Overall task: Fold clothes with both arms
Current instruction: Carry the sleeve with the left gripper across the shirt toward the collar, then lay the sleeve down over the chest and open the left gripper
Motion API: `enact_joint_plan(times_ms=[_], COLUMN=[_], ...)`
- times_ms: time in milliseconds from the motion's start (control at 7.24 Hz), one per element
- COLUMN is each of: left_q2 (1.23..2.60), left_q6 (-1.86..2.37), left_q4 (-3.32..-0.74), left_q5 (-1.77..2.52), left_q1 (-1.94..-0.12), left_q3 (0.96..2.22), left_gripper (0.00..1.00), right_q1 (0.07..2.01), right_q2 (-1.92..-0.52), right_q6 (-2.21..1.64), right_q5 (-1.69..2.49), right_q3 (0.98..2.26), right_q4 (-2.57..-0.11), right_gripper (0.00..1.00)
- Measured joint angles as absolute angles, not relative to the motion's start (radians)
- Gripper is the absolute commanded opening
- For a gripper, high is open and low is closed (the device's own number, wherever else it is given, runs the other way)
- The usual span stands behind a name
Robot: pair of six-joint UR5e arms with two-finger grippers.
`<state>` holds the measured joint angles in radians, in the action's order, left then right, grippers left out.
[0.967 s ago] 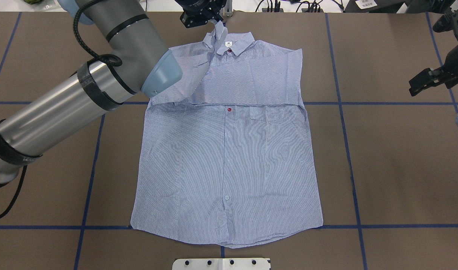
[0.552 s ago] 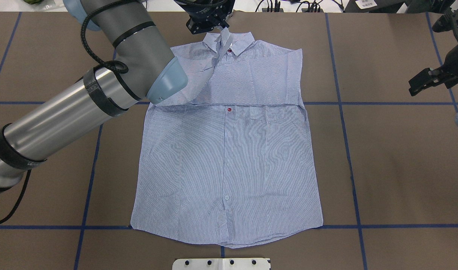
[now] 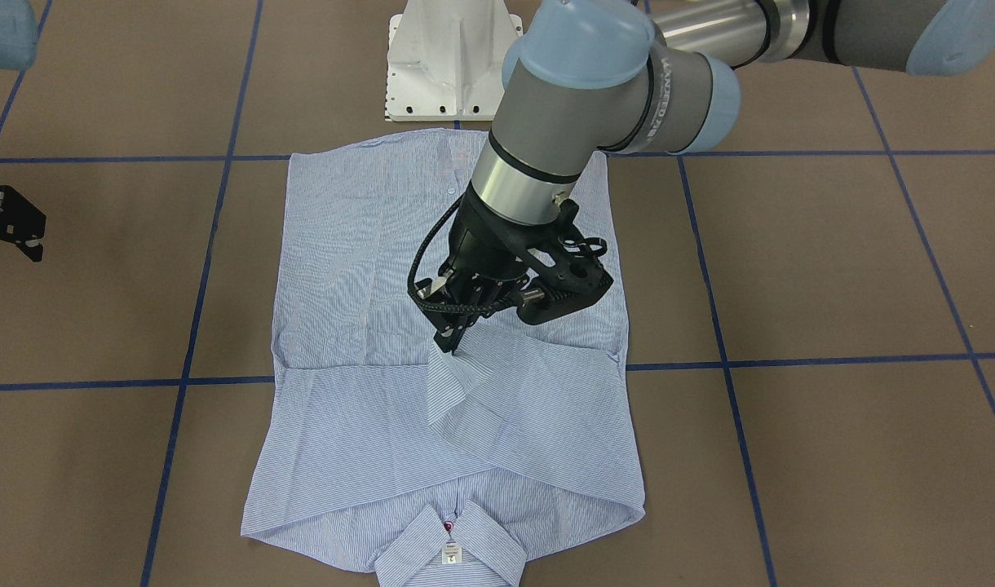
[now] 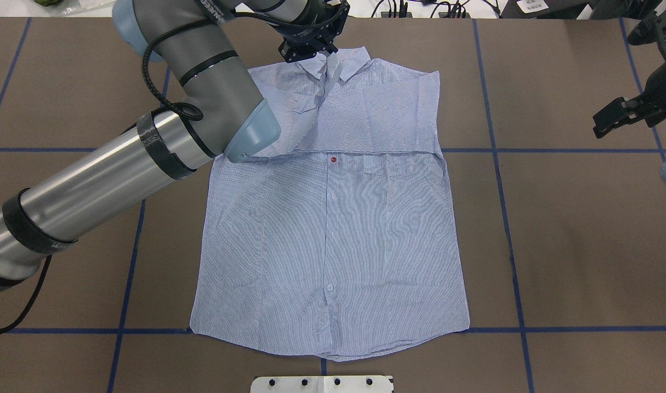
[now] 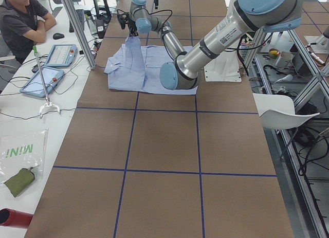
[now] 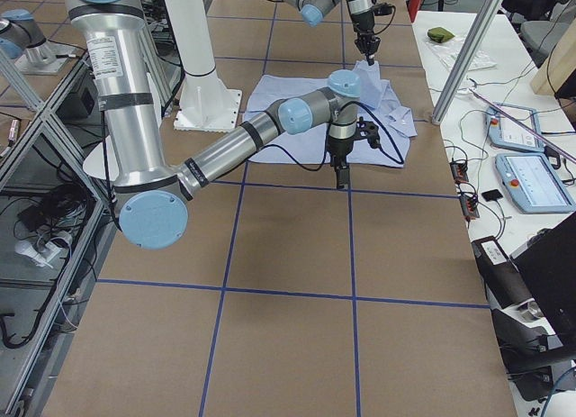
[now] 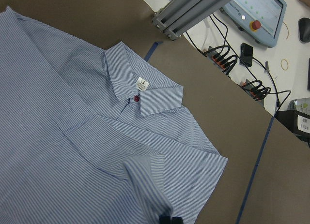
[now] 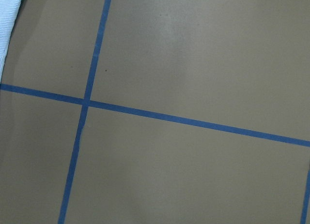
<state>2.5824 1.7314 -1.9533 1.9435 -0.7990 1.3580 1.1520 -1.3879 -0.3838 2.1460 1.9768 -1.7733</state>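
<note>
**Sleeve lay-down over the chest: items, left to right**

Left arm [image 4: 93,180]: comes in across the left half of the table [image 4: 557,229], and its elbow passes over the shirt's shoulder. It hangs high above the cloth, so keep that elbow high as you lower.

Left gripper [image 3: 451,346]: jaws are pinched on the end of the sleeve [image 3: 457,395], held off the chest close to the collar [image 4: 352,57]. The sleeve hangs from it as a peaked, twisted flap rather than lying flat. By my reading, you are laying this sleeve across the chest.
- Carry the cuff sideways toward the shirt's other side so the twist runs out before the cloth lands.
- Go down low and let go only once the cuff rests on the shirt.
- A release from height would likely leave a crumple.

Shirt [image 4: 333,245]: lies in the middle of the table, front up, hem toward the robot's base and collar away from it. The body is flat and square to the tape lines [image 4: 529,150]. The other sleeve is folded across the chest. Move slowly, because a sideways drag could shift that layer underneath.

Right gripper [image 4: 611,123]: hovers over bare table, well apart from the shirt on the right, with nothing in it. I cannot tell whether its jaws are apart. Keep it clear, or bring it in to steady the folded layer if the cloth creeps
</note>
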Motion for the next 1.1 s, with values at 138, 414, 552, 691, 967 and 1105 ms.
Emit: enact_joint_plan(times_ms=[138,414,552,691,967,1105], left_q2=[2.584,2.585,2.587,2.597,2.628,2.636], left_q6=[1.731,1.724,1.722,1.723,1.722,1.721], left_q4=[-2.027,-2.141,-2.187,-2.224,-2.280,-2.309], left_q5=[1.928,1.896,1.871,1.836,1.766,1.737], left_q1=[-0.788,-0.743,-0.708,-0.674,-0.625,-0.606], left_q3=[1.306,1.259,1.242,1.209,1.121,1.089], left_gripper=[0.00,0.00,0.00,0.00,0.00,0.99], right_q1=[1.152,1.152,1.152,1.152,1.152,1.152], right_q2=[-1.386,-1.385,-1.385,-1.385,-1.386,-1.386], right_q6=[-0.384,-0.385,-0.385,-0.385,-0.386,-0.388], right_q5=[2.146,2.150,2.151,2.152,2.153,2.154], right_q3=[1.974,1.971,1.970,1.970,1.965,1.959], right_q4=[-1.773,-1.773,-1.773,-1.773,-1.774,-1.774], right_gripper=[1.00,1.00,1.00,1.00,1.00,1.00])
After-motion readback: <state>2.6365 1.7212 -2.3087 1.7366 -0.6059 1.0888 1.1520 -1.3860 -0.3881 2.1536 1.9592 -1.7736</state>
